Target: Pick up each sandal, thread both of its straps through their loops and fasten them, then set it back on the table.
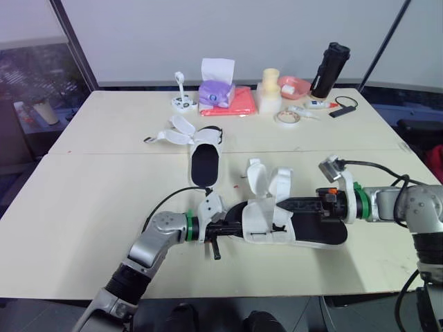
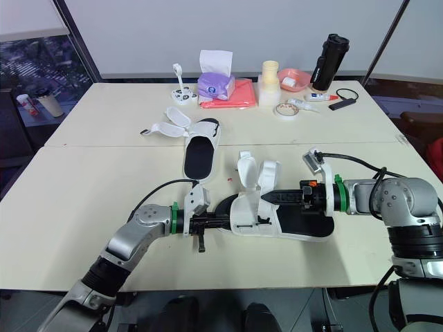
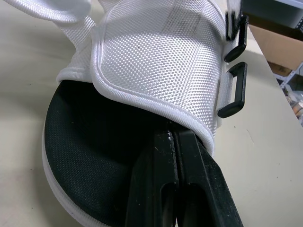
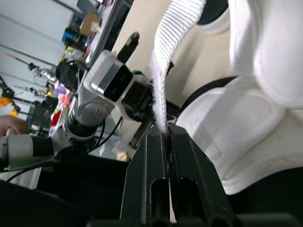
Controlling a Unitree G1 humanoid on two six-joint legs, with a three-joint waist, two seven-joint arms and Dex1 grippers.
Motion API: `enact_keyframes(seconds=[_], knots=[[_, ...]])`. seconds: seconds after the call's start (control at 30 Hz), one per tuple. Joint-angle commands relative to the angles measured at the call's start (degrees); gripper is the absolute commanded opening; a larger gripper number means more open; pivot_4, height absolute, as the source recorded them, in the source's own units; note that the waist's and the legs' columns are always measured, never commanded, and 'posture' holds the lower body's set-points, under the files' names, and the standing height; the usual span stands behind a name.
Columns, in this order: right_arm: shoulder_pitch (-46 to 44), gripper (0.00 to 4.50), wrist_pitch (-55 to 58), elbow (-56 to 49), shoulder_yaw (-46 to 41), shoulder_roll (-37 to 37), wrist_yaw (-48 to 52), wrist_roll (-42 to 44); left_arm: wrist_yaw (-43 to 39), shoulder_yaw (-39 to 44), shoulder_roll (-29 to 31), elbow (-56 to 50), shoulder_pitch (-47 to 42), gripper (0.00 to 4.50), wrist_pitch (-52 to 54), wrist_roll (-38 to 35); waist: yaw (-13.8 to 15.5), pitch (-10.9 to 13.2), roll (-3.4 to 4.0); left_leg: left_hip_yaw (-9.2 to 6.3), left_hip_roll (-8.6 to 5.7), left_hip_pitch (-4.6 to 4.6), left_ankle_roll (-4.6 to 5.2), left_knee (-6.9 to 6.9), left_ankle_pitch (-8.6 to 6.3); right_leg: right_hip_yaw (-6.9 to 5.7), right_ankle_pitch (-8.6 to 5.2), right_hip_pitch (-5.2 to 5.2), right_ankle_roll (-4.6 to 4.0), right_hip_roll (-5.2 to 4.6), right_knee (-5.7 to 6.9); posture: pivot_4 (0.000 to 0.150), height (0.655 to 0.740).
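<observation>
A pale table (image 1: 83, 207) seen from above. Left of centre, on the table and well apart from the right arm, the far sandal (image 1: 205, 164) lies flat. It is white with a black footbed, and its straps (image 1: 173, 131) are unfastened and splayed out to the left. Nearer the front edge, the left gripper (image 1: 235, 228) reaches in from the left. Its two black fingers (image 3: 156, 189) are clenched together on the edge of the white mesh upper at one end of the near sandal (image 1: 266, 220). Two black loops (image 3: 234, 90) sit along the side of that upper. The near sandal lies lengthwise between the two arms at the front middle of the table. Its black footbed faces up and its flaps stand open. From the right, the right gripper (image 1: 294, 205) reaches over the footbed. Its fingers are pinched tight on a white strap (image 4: 163, 90), which rises upright from between the fingertips. Along the back of the table, from left to right, stand a purple tissue box (image 1: 217, 90), a red cloth (image 1: 239, 105), a cream container (image 1: 270, 93), a roll of tape (image 1: 287, 117), a pink bowl (image 1: 296, 86) and a black flask (image 1: 330, 69).
</observation>
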Motion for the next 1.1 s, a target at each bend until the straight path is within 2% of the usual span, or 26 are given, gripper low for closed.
enact_keyframes(seconds=[0.03, 0.13, 0.33, 0.73, 1.1], knots=[[0.3, 0.08, -0.9, -1.2, 0.6, -0.2, 0.7, -1.0, 1.4, 0.5, 0.9, 0.5, 1.1, 0.0, 1.1, 0.9, 0.0, 0.0, 0.0, 0.0, 0.0, 0.0, 0.0, -0.01, 0.0, 0.0, 0.0, 0.0, 0.0, 0.0, -0.02, 0.15, 0.74], [0.7, 0.08, -2.3, -1.5, 1.8, -1.1, 1.1, -2.9, 1.4, 0.6, 1.0, 0.3, 1.2, 0.0, 1.1, 0.9, 0.0, 0.0, 0.0, 0.0, 0.0, 0.0, 0.0, -0.02, 0.0, -0.01, 0.0, 0.0, 0.0, 0.0, -0.03, 0.15, 0.74], [1.8, 0.08, -11.9, -3.0, 7.2, -3.1, 1.2, -12.6, 1.6, 0.3, 0.7, 0.7, 1.1, 0.0, 0.9, 1.0, -0.1, 0.0, 0.0, 0.0, 0.0, 0.0, 0.0, -0.05, 0.0, -0.02, 0.0, -0.01, 0.0, 0.0, -0.07, 0.15, 0.74], [4.2, 0.08, -12.7, -8.0, 3.4, -3.7, 7.4, -9.1, 1.9, 0.5, 0.6, 1.1, 1.0, 0.0, 0.6, 1.0, 0.0, 0.0, 0.0, -0.01, 0.01, 0.0, 0.0, -0.06, 0.0, -0.03, 0.0, 0.02, 0.0, 0.0, -0.1, 0.15, 0.74], [8.7, 0.08, -17.4, -13.8, 7.0, -5.4, 7.8, -13.4, 1.7, 0.5, 0.6, 1.8, 0.9, 0.0, 0.4, 0.9, 0.0, 0.0, 0.0, -0.01, 0.0, 0.0, -0.01, -0.06, 0.0, -0.03, 0.0, 0.02, 0.0, 0.0, -0.11, 0.15, 0.74]])
